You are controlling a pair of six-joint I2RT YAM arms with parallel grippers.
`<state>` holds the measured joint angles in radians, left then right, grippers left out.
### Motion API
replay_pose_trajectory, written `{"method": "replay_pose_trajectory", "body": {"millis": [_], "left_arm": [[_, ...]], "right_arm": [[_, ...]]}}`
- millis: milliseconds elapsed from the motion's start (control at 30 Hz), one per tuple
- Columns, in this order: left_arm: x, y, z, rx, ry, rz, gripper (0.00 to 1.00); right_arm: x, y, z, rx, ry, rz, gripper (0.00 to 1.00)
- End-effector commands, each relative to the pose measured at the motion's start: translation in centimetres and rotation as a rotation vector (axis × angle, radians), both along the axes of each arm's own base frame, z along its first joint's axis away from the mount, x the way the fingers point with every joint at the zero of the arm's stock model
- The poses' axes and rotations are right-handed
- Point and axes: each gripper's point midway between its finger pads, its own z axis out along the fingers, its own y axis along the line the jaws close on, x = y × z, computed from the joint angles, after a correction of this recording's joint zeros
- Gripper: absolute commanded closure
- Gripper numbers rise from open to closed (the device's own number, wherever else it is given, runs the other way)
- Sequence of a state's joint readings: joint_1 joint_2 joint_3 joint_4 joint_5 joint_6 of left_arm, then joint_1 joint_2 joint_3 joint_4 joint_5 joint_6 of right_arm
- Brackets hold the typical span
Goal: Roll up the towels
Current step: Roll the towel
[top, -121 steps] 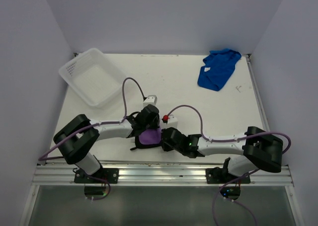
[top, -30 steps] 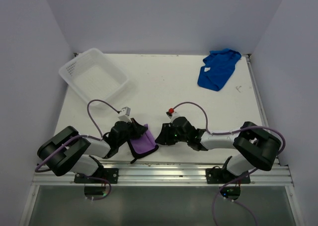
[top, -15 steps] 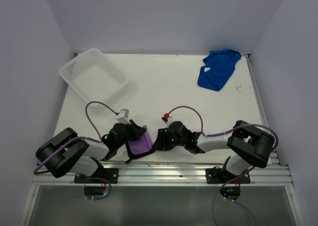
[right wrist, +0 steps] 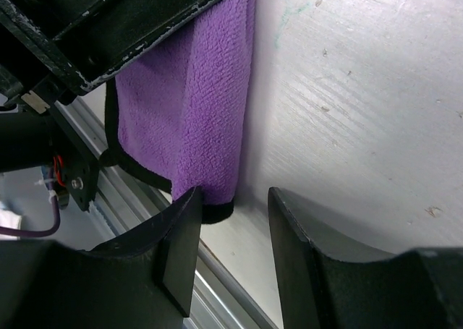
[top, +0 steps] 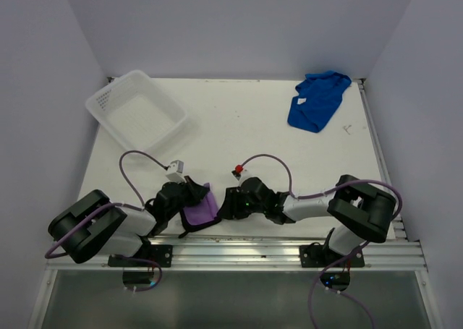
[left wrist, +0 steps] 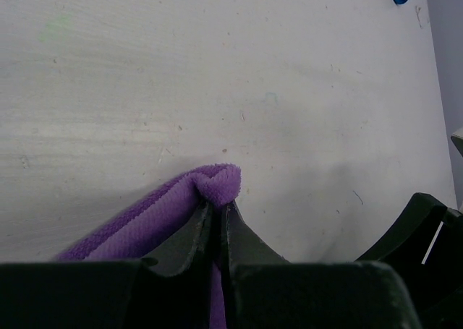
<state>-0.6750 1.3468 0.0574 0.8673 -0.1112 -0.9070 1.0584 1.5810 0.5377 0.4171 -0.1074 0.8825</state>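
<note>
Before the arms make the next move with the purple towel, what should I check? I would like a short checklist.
1. Left pincer shut on the purple towel at its fold: ok.
2. Right pincer open: ok.
3. Towel's edge inside the right pincer's gap: cannot tell.
4. Purple towel rolled: not ok, it is only folded.
5. Blue towel far from both pincers: ok.
</note>
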Motion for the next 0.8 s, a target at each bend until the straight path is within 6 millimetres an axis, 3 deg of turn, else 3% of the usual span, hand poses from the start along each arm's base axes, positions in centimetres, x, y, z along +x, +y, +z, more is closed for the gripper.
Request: {"method": "replay_pose_trajectory", "body": {"millis": [0,267,300,767], "left_arm": [[0.6,1.2,0.4,0.01,-0.046,0.066,1.0],[0.7,1.9,1.1,0.012,-0.093,0.127,1.0],[-0.1,2.6,0.2,0.032,-0.079,0.134,1.0],[-1.2,3.8,-1.1,0.053,-0.047,0.18,1.0]], "right_arm": [[-0.4,0.7,-0.3,-0.038,-0.011,0.002,0.54],[-0.8,2.3,0.3,0.0,0.007,-0.006,0.56],[-0.9,2.2,-0.2,-0.02,0.015,-0.008,0.56],[-0.5,3.4,1.1,0.076,0.028,-0.082,0.55]]}}
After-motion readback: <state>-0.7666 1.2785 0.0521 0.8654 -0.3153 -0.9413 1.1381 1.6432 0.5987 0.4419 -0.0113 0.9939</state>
